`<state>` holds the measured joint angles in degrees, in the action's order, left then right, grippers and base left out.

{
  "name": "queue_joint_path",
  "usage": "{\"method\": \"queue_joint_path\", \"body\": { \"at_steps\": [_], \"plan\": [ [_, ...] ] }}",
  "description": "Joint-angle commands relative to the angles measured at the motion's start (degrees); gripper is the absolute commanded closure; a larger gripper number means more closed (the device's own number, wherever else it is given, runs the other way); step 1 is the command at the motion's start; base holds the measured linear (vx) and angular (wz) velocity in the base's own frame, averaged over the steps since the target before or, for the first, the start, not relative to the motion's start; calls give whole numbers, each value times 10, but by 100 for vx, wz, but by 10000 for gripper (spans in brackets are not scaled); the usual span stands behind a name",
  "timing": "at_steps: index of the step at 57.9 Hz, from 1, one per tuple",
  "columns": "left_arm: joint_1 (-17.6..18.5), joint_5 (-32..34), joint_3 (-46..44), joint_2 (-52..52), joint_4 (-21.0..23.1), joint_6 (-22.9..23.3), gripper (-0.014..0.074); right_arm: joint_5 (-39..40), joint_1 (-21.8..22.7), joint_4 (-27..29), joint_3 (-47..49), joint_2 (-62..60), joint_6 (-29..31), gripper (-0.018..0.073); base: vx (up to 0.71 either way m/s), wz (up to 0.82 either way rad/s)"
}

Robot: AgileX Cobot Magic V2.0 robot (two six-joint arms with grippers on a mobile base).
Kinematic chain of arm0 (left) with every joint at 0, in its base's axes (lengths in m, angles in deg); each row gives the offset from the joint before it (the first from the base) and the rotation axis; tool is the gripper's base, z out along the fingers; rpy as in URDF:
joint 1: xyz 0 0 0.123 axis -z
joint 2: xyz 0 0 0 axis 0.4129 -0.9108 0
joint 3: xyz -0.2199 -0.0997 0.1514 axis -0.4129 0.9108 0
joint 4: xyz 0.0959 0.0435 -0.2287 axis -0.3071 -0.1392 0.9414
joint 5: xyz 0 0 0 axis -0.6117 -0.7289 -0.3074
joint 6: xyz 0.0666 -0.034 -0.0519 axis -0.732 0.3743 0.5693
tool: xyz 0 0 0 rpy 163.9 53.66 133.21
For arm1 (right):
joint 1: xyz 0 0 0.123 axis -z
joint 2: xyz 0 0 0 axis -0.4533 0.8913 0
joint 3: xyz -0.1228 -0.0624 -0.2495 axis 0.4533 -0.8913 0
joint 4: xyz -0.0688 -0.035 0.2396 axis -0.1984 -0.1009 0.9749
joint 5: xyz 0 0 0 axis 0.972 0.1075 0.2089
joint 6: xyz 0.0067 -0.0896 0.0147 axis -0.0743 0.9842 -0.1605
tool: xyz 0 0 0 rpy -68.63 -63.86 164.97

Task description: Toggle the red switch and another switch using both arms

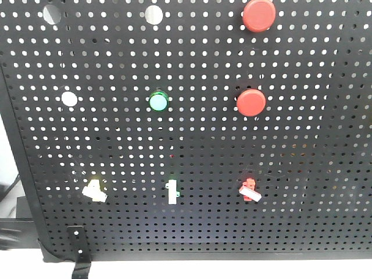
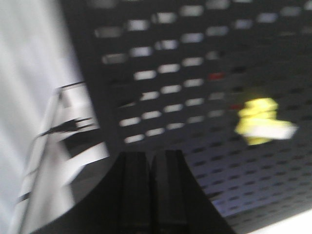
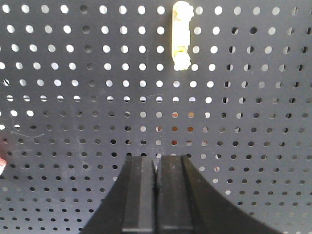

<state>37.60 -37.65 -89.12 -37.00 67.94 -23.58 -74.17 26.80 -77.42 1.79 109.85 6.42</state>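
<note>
Item 1: red switch [image 1: 250,190]. It sat at the lower right of the black pegboard [image 1: 325,174] in the front view. Its base glowed red, and its short white lever ran diagonally, with the free end pointing down and to the right.

Item 2: yellow-based toggle switch [image 1: 94,189]. It was in the same row at the lower left, well apart from item 1. Its white lever also slanted down to the right. In the left wrist view this switch [image 2: 261,122] was a blurred yellow patch with a pale lever lying toward the right, and no finer detail could be made out.

Item 3: left gripper [image 2: 150,158]. Its black fingers were clenched together with nothing between them, low and to the left of the yellow switch and apart from it.

Item 4: right gripper [image 3: 157,161]. Its fingers were pressed together, holding nothing, in front of bare pegboard. A pale toggle [image 3: 181,34] stood upright high above it. The base colour of that toggle could not be told. A reddish sliver at the left edge was cut off.

Surroundings:
- a green-based toggle [image 1: 172,191] stood between items 1 and 2 with its lever vertical;
- a round green lamp [image 1: 158,101] was above it;
- two big red push buttons [image 1: 251,102] [image 1: 258,14] were above item 1;
- a black bracket [image 1: 78,250] sat at the board's lower left edge.
</note>
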Motion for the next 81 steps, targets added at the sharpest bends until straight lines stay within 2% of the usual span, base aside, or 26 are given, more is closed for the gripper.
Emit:
{"method": "queue_joint_path", "body": {
  "at_steps": [1, 8, 31, 46, 73, 81],
  "plan": [
    [36, 104, -19, -15, 2, 2, 594, 52, 3, -4, 18, 1, 4, 566, 0, 0],
    [54, 147, -23, -34, 6, 2, 594, 52, 3, -4, 18, 1, 4, 566, 0, 0],
    [63, 113, -105, -101, 7, 3, 594, 48, 3, -4, 18, 1, 4, 566, 0, 0],
    [64, 69, -112, -124, 6, 3, 594, 48, 3, -4, 18, 1, 4, 566, 0, 0],
    [64, -64, -112, -124, 8, 3, 594, 48, 3, -4, 18, 1, 6, 566, 0, 0],
    [65, -78, -112, -117, 19, 3, 594, 48, 3, -4, 18, 1, 6, 566, 0, 0]
  ]
}}
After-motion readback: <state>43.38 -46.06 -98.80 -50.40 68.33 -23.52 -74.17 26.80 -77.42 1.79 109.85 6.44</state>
